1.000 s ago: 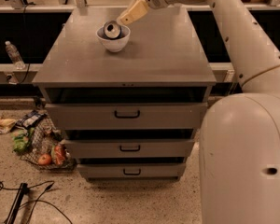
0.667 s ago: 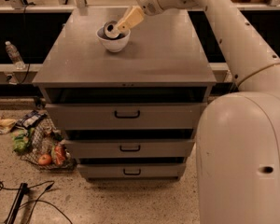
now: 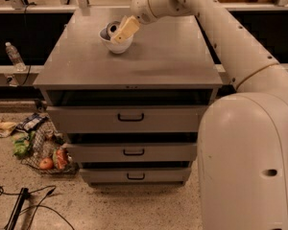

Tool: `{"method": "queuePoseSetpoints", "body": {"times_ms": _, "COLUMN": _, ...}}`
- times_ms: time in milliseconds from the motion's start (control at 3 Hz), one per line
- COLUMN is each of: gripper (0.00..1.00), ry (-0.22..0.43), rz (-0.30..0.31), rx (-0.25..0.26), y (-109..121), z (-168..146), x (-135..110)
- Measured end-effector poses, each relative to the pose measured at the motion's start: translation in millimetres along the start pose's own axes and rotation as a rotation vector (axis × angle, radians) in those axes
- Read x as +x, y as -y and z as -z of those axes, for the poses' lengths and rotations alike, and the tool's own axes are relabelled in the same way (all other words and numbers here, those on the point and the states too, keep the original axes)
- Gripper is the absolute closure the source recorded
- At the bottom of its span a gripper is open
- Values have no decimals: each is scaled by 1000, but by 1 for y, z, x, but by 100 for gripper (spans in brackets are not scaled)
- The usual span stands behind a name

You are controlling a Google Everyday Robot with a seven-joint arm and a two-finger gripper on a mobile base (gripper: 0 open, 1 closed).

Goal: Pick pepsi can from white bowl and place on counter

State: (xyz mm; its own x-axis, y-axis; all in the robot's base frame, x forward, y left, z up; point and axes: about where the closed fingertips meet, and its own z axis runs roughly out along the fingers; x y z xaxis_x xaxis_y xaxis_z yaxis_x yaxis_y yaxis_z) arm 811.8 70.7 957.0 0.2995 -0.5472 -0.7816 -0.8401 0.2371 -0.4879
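The pepsi can (image 3: pixel 109 31) lies tilted in the white bowl (image 3: pixel 116 45), its silver top facing the camera. The bowl stands near the back of the grey counter (image 3: pixel 149 63), just left of centre. My gripper (image 3: pixel 122 32) reaches down from the right over the bowl. Its tan fingers (image 3: pixel 126 28) are right beside the can's right side and partly cover the bowl. The near side of the can is hidden by the bowl rim.
The counter tops a grey cabinet with three black-handled drawers (image 3: pixel 130 117). A clear water bottle (image 3: pixel 13 56) stands on a shelf at the left. A net bag of produce (image 3: pixel 47 157) and cables (image 3: pixel 24 202) lie on the floor at the left. My white arm fills the right side.
My gripper has moved left and down, from beside the bowl's right edge to over the bowl against the can.
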Motion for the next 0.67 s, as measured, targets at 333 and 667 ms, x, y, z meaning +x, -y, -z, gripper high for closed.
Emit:
{"method": "queuePoseSetpoints", "body": {"times_ms": 333, "gripper": 2, "ry": 7, "rz": 57, "rx": 15, "y": -4, "z": -23, "x": -1}}
{"method": "queuePoseSetpoints", "body": {"times_ms": 667, "gripper": 26, "ry": 2, "rz": 53, "rx": 24, "y": -8, "z": -34, "x": 7}}
